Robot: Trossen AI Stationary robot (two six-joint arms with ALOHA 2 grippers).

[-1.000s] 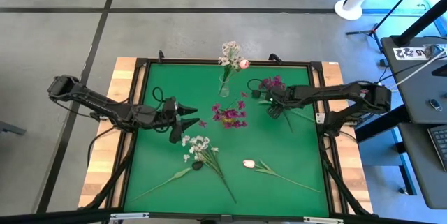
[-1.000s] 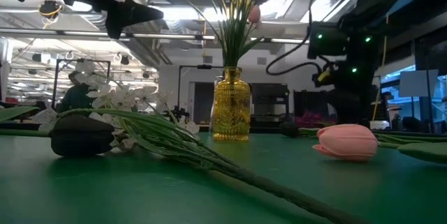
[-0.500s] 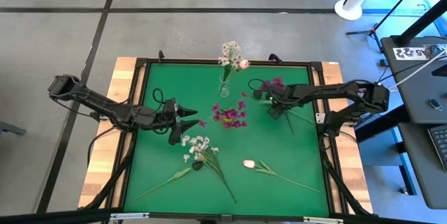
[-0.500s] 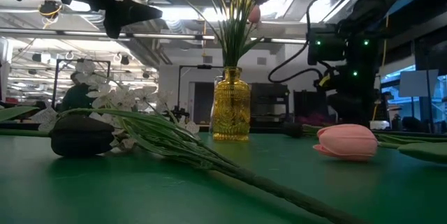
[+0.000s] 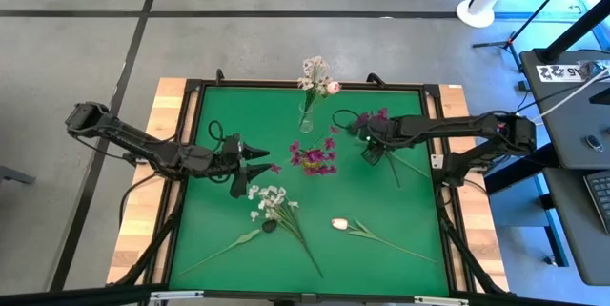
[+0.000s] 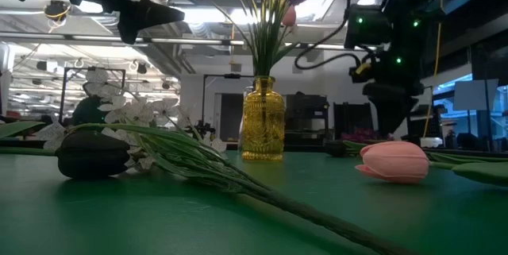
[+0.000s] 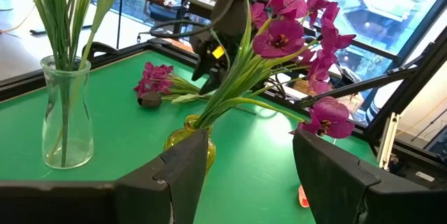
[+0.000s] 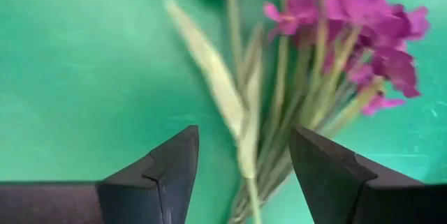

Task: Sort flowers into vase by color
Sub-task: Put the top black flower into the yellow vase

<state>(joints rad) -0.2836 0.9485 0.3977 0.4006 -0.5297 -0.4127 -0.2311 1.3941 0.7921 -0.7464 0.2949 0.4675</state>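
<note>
Two vases are standing on the green mat (image 5: 219,201), and we are taking the yellow vase (image 6: 263,120) at the mat's middle as our landmark. It is holding magenta-purple flowers (image 5: 314,156), whose blooms are filling much of the left wrist view above its rim. Just behind it, toward the mat's far edge, the clear glass vase (image 5: 306,120) is holding white blossoms and one pink bud (image 5: 333,87).

We are seeing the left gripper (image 5: 264,159) hovering just to the left of the yellow vase, fingers spread apart and holding nothing, pointed at the magenta bunch. On the opposite side of the yellow vase, the right gripper (image 5: 365,139) is hanging over a loose magenta-purple spray (image 8: 363,21) lying flat on the mat; its fingers are standing wide, straddling the green stems from above without touching them, and gripping nothing.

In front of the yellow vase and slightly left, a white-blossomed spray (image 5: 270,199) is lying on the mat with its long stems running toward the near edge, a black tulip lying beside its blossoms. In front of the vase and slightly right, a pale pink tulip bud (image 6: 394,162) is lying on its side, its stem trailing away to the right. We are counting five loose flowers outside the vases.
</note>
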